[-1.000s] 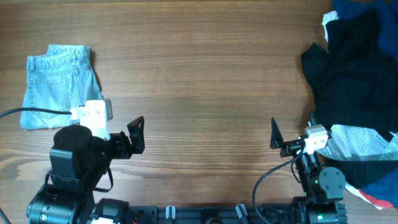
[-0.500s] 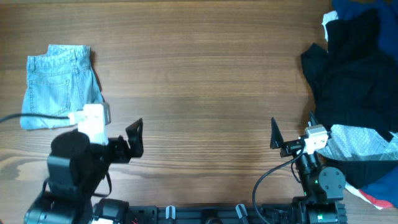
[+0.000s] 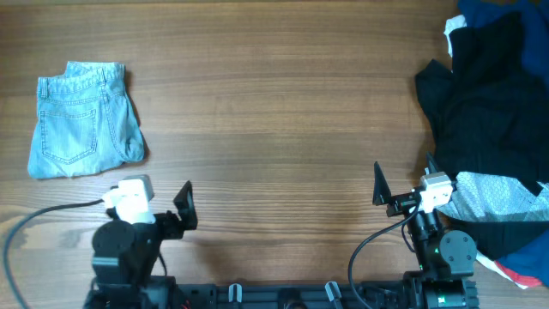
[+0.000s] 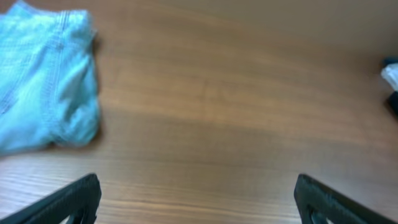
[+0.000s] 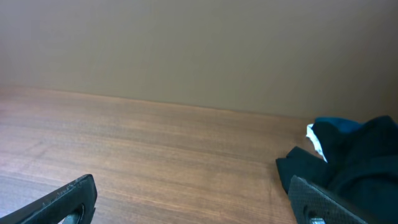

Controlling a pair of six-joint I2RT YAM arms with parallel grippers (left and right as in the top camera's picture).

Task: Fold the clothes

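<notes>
The table (image 3: 274,103) holds a dark pile (image 3: 489,112) at the right and the jeans (image 3: 81,120) far left, seemingly folded. The left gripper (image 4: 198,202) and right gripper (image 5: 193,199) gape empty. They are best parked low and clear of that fold.

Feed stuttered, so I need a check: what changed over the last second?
The left end effector drew back toward its arm's base, from over the near edge of the folded jeans to clear of them, open and empty. Nothing was taken or let go. The jeans, the right end effector, also open, and the black garment at right stayed put.
</notes>
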